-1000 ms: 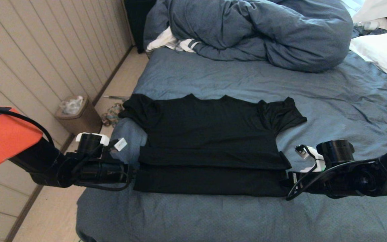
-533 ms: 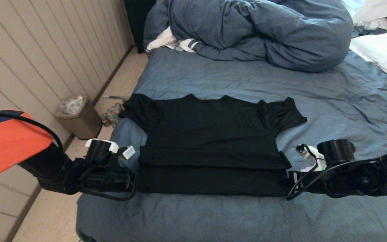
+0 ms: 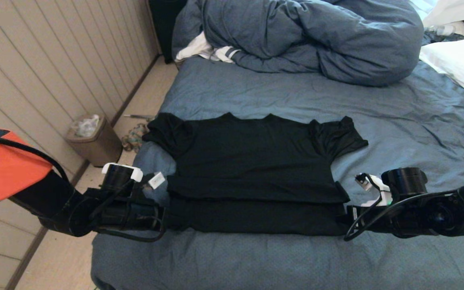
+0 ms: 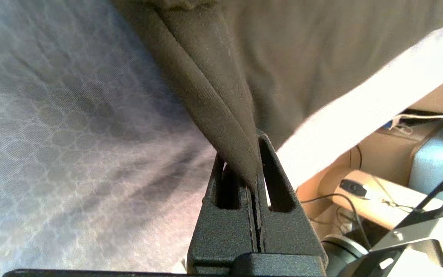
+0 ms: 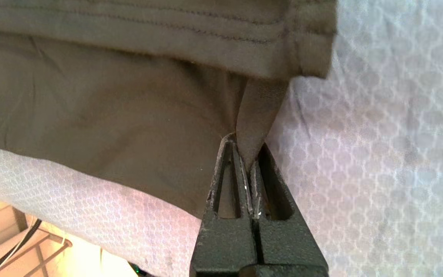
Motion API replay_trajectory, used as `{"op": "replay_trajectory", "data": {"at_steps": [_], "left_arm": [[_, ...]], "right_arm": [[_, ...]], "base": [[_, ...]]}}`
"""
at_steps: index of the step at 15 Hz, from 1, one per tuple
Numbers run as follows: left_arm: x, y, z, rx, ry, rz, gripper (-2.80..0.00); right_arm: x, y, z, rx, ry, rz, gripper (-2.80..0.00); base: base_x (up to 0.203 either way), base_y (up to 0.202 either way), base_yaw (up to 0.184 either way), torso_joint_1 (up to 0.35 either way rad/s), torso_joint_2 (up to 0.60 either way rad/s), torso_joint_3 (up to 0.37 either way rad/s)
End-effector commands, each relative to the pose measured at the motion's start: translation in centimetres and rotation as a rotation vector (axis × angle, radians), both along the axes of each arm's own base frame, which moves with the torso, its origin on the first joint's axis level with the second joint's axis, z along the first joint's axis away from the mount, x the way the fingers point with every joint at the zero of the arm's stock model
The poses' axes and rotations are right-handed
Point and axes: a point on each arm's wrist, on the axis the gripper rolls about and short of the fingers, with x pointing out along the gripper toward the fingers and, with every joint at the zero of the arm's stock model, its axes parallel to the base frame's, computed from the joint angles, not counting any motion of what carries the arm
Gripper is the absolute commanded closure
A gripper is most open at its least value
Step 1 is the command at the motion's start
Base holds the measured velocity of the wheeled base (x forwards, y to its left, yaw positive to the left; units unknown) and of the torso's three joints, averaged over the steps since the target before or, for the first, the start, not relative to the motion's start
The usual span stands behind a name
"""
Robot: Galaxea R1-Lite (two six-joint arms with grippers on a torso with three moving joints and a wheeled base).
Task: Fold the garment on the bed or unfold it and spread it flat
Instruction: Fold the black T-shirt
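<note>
The garment point(image 3: 252, 161), a black T-shirt, lies across the near part of the bed point(image 3: 304, 96), collar toward the far side, with its lower part folded up in a band along the near edge. My left gripper point(image 3: 166, 212) is at the band's left end, shut on the garment's fabric point(image 4: 221, 115). At the band's right end, my right gripper point(image 3: 344, 217) is also shut, pinching a fold of the garment point(image 5: 258, 115). In each wrist view the jaws stand closed with dark cloth between them.
A bunched blue-grey duvet point(image 3: 308, 36) fills the far side of the bed, with a white-and-striped cloth point(image 3: 204, 50) beside it and a white pillow point(image 3: 457, 66) at far right. A waste bin point(image 3: 93, 139) stands on the floor by the left wall.
My left gripper moved right to the garment's near-left corner and shut on it. The right arm held still, gripping as before.
</note>
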Motion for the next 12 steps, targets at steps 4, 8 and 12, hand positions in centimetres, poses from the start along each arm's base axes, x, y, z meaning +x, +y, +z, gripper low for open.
{"op": "replay_trajectory", "data": {"at_steps": [4,8,12], "left_arm": [[-1.2,1.0,2.1,-0.013,-0.046,0.019,0.00],[-3.2,1.6,2.0,-0.004,-0.029,0.013,0.00],[-5.6,2.2,2.0,0.003,-0.004,0.003,0.00]], "right_arm": [[-1.9,-0.1,0.8,0.001,-0.004,-0.004,0.00],[-4.5,-0.9,0.4,-0.008,0.033,-0.028,0.00],[-6.9,-1.2,0.4,-0.037,0.044,-0.011,0.00]], "base": [[0.000,0.000,0.000,0.000,0.00,0.000],[0.000,0.000,0.000,0.000,0.00,0.000],[0.000,0.000,0.000,0.000,0.00,0.000]]}}
